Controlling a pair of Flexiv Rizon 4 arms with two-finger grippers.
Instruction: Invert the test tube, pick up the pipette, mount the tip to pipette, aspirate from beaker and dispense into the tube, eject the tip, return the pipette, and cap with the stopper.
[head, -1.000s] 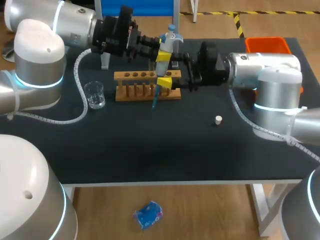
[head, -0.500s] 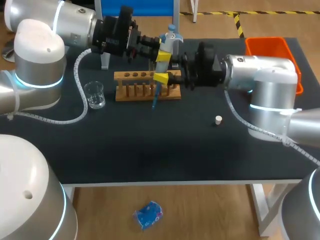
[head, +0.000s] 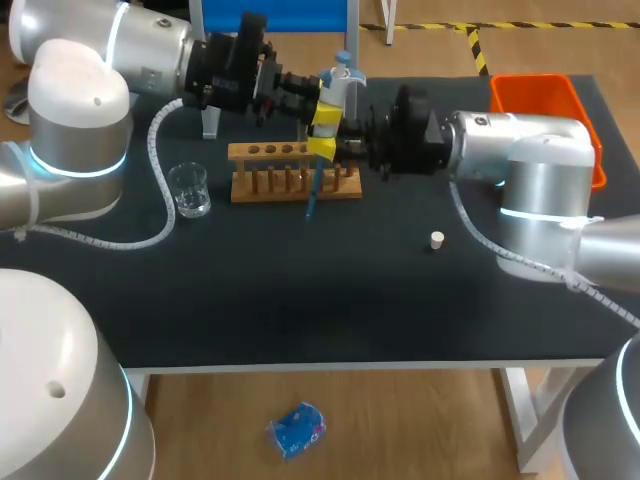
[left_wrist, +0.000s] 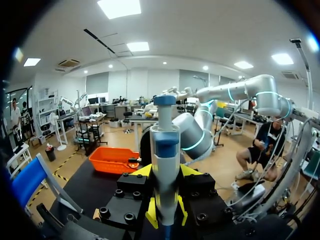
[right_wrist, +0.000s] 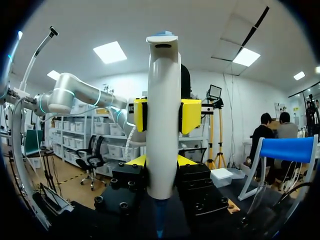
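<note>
I hold the pipette (head: 338, 88) over the rack (head: 270, 152), at the far side of the table (head: 350, 300). My left gripper (head: 325, 110) clamps its body high up, both yellow tips pressed to its sides. My right gripper (head: 323, 148) comes in from the other side just below, and its fingers look closed on the body too, though in the wrist views the pipette hides the contact itself.

The pipette stands upright, its long axis close to vertical. The plunger end is on top and the blue lower end points down in front of the rack.

The pipette is picked up, but I see no tip mounted yet. Both grippers hold the pipette high above the table, so I judge I am passing it from my left gripper to my right. Left to do: mount the tip, aspirate, dispense, eject the tip, return the pipette, and cap — the stopper (head: 437, 240) lies loose on the table, unused.
</note>
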